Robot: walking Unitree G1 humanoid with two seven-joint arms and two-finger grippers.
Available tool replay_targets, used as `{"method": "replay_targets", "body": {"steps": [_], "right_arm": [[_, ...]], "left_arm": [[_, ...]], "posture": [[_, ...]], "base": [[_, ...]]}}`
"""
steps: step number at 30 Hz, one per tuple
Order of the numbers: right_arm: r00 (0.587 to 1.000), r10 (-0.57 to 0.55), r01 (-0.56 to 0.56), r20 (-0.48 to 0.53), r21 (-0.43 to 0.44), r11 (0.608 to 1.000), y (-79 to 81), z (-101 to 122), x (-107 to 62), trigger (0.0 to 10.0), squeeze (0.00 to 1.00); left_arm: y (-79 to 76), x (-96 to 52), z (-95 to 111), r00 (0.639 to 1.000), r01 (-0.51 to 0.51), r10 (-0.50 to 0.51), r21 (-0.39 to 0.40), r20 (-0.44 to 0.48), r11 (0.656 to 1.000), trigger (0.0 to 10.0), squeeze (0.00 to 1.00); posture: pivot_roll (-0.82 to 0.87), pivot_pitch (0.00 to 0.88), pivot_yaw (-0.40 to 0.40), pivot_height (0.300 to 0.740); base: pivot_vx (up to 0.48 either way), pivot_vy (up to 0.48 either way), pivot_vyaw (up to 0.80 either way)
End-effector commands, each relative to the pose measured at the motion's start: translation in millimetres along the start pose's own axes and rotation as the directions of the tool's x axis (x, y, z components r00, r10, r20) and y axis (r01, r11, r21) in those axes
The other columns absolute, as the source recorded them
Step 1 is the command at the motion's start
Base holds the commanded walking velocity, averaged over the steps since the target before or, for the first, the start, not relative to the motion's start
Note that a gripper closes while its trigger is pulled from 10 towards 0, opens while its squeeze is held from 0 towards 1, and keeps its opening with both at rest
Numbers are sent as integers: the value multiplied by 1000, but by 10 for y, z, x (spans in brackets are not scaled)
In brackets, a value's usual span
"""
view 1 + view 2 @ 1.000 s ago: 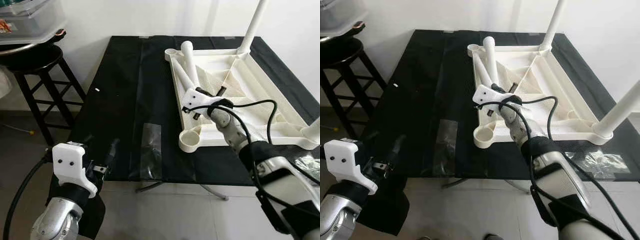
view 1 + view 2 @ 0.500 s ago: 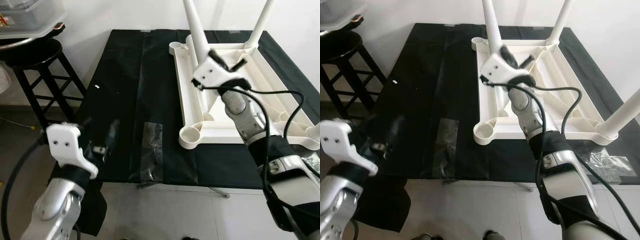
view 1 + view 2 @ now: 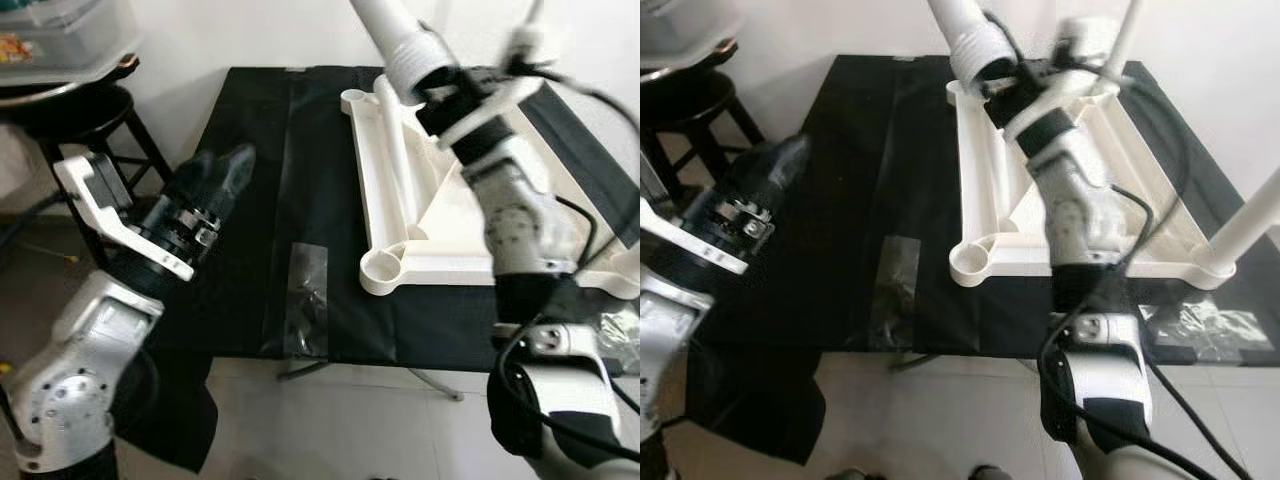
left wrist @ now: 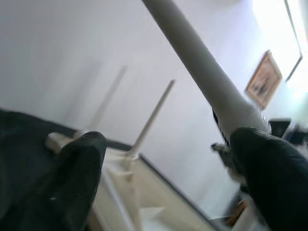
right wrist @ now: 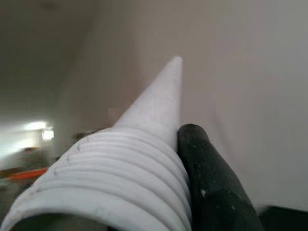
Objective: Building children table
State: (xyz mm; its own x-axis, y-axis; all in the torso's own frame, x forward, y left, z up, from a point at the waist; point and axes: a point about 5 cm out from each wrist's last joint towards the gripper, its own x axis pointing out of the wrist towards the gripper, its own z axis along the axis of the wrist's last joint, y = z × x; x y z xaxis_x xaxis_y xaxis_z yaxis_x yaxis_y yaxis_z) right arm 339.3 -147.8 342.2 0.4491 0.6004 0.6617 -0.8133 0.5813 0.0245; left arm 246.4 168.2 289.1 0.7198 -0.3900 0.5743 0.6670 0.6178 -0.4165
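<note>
White table leg [image 3: 405,45] clamped near its threaded end in right gripper [image 3: 440,90], raised at twelve o'clock over upturned white tabletop [image 3: 480,215] on black-covered table [image 3: 250,200], likely for screwing into empty corner socket [image 3: 382,265]. Left gripper [image 3: 225,175] at nine o'clock, fingers apart, holding nothing, perhaps ready to steady.

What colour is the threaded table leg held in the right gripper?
White: the ridged plastic table leg in the right gripper shows best in the right wrist view.
</note>
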Motion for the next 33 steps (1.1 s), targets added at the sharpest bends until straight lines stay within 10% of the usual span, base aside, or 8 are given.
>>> {"method": "replay_targets", "body": {"steps": [1, 7, 21, 22, 23, 24, 33], "right_arm": [[993, 109, -112, 39, 81, 990, 102, 58, -55, 10000, 0], [921, 383, -388, 65, 221, 895, 398, 27, -308, 10000, 0], [874, 485, -465, 26, 334, 820, 555, -120, -387, 10000, 0], [865, 502, -475, 12, 344, 810, 583, -136, -408, 10000, 0], [865, 502, -475, 12, 344, 810, 583, -136, -408, 10000, 0], [846, 533, -494, -12, 357, 793, 630, -166, -446, 10000, 0], [811, 574, -492, -111, 400, 773, 719, -359, -583, 10000, 0]], "left_arm": [[9, 18, 56, 999, 36, -34, -67, 23, 997, 10000, 1000], [-67, 187, 171, 984, 168, -148, -244, 101, 955, 10000, 1000], [-243, 285, 334, 932, 359, -309, -359, 190, 862, 10000, 1000], [-252, 285, 357, 926, 373, -320, -361, 201, 854, 10000, 259], [-252, 285, 357, 926, 373, -320, -361, 201, 854, 10000, 259], [-249, 285, 382, 924, 376, -317, -365, 214, 852, 10000, 0], [-213, 285, 539, 913, 387, -299, -362, 276, 848, 10000, 0]], "posture": [[-4, 56, 20, 740], [-6, 42, 26, 740], [-5, 48, 26, 740], [-5, 48, 26, 740], [-5, 48, 26, 740], [-5, 48, 26, 740], [-6, 51, 22, 740]], "base": [[0, 0, 0], [0, 0, 0], [0, 0, 0], [0, 0, 0], [0, 0, 0], [0, 0, 0], [0, 0, 0]]}}
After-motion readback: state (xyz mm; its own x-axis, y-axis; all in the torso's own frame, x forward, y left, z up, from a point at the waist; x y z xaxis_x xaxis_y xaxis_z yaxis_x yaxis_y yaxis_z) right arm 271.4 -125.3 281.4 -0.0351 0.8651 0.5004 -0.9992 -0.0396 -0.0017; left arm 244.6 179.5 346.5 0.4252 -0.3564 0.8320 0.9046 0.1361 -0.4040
